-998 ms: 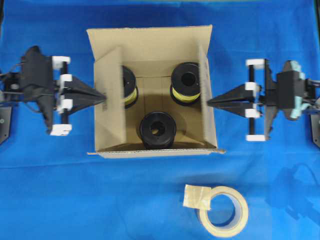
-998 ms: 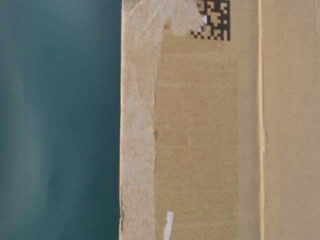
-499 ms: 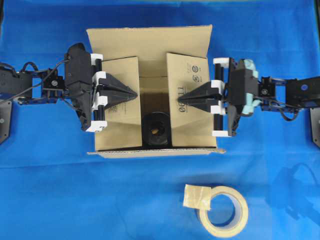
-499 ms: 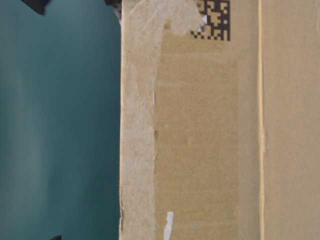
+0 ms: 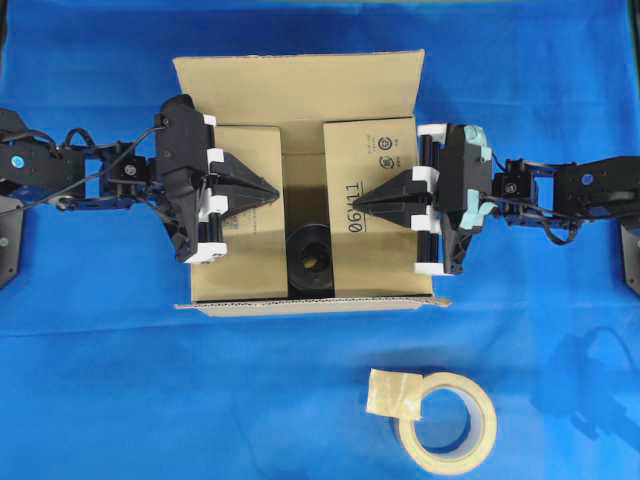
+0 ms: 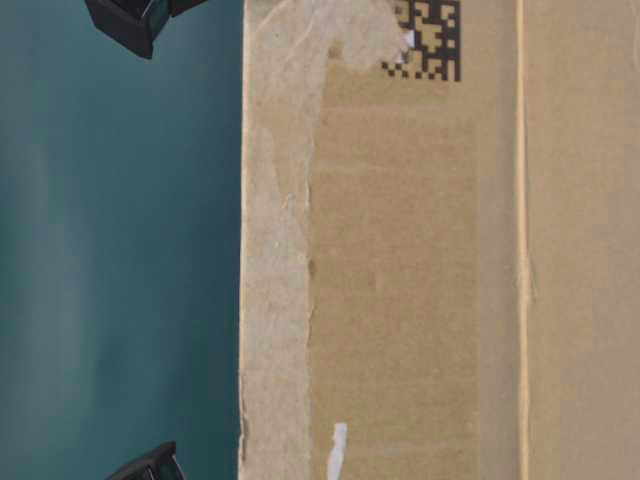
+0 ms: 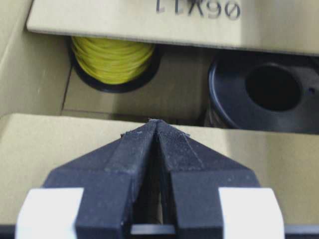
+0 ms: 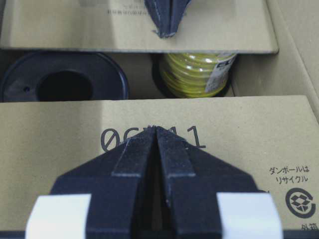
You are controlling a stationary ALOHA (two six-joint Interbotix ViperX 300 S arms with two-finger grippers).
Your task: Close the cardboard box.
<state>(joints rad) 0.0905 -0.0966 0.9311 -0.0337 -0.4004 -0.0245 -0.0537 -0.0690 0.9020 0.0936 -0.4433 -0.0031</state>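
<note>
The cardboard box [image 5: 300,85] stands in the middle of the blue cloth, and its side wall [image 6: 400,260] fills the table-level view. Its two side flaps are folded down nearly flat, with a gap between them. My left gripper [image 5: 274,190] is shut with its tip on the left flap [image 7: 50,149]. My right gripper [image 5: 360,203] is shut with its tip on the right flap [image 8: 239,134], which is marked "06V11". The far flap stands open; the near flap hangs outward. A black spool [image 5: 311,260] and a yellow spool [image 7: 112,59] show through the gap.
A beige tape roll [image 5: 447,422] with a loose strip lies on the blue cloth in front of the box, to the right. Parts of the arm [image 6: 130,15] show at the upper and lower left of the table-level view.
Both grippers moved inward over the box, pushing the side flaps from upright down to nearly flat. The gap between the flaps has narrowed, hiding most of the spools.
</note>
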